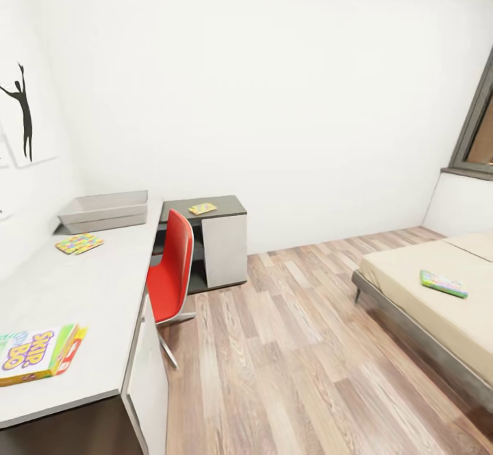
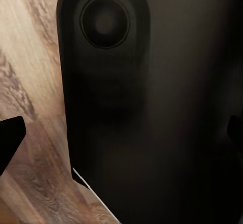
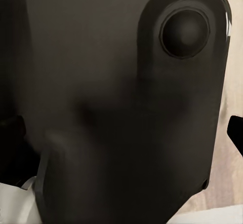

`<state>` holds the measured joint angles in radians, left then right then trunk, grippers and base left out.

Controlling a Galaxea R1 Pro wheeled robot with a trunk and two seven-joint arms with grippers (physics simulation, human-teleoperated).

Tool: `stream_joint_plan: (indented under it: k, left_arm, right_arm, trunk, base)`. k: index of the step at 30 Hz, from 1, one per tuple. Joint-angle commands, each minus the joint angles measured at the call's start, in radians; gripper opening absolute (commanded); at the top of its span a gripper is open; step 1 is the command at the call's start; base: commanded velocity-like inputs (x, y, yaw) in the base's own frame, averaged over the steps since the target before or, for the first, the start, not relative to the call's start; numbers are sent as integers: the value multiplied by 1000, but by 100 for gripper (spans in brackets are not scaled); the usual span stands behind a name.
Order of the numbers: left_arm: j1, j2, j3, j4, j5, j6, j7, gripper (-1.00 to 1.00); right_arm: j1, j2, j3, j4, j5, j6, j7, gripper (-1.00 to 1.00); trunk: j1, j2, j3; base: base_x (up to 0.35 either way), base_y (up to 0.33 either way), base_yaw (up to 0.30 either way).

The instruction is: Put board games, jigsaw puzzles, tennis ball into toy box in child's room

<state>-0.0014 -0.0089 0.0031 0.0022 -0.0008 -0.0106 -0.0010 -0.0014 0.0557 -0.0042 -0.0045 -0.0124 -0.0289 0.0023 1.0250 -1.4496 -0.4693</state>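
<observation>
**Several toys in sight, nothing in hand**

Four flat toys show from the head view, and the toy box [image 1: 104,210] is the landmark: it sits at the far end of the bench [image 1: 82,290], against the wall. Just in front of it lies one jigsaw puzzle [image 1: 79,243], flat on the bench top. To its right, on the darker corner section of the bench, rests a second small multicoloured tile [image 1: 203,208], too small to tell puzzle from game. Well away from the toy box, at the near end of the bench, lies the SKIP BO board game [image 1: 38,355]. Across the wood floor [image 1: 287,345], farthest from the toy box, another board game [image 1: 444,283] lies on the bed [image 1: 438,304]. The tennis ball can't be made out.

Handling looks easy on weight: these read as light, stiff card boxes and thin tiles. The trouble is their flatness; a hold across an edge, perhaps after sliding one to overhang the bench rim, seems the safest bet. The tiles may be slick.

Both wrist views are crowded by the robot's own dark body [image 2: 152,107], so whether either pincer stands apart or together cannot be told. Every toy lies well apart from both pincers; the robot must close in first.
</observation>
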Motion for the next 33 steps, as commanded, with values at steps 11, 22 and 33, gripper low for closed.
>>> stream_joint_plan:
  k: [11, 22, 33]
  left_arm:
    - [0, -1, 4, -4, 0, -39, -1, 100]
    - [0, -4, -5, -4, -5, -47, -1, 100]
    - [0, -4, -6, -4, -5, -45, -1, 100]
  right_arm:
    - [0, 0, -2, 0, -3, -3, 0, 100]
    - [0, 0, -1, 0, -3, -3, 1, 100]
    - [0, 1, -1, 0, 0, -5, 1, 100]
  trunk:
    - [0, 0, -1]
    - [-23, 42, 18]
    - [-65, 119, 53]
  base:
    - [0, 0, -280]
    - [0, 0, -280]
    - [0, 0, -116]
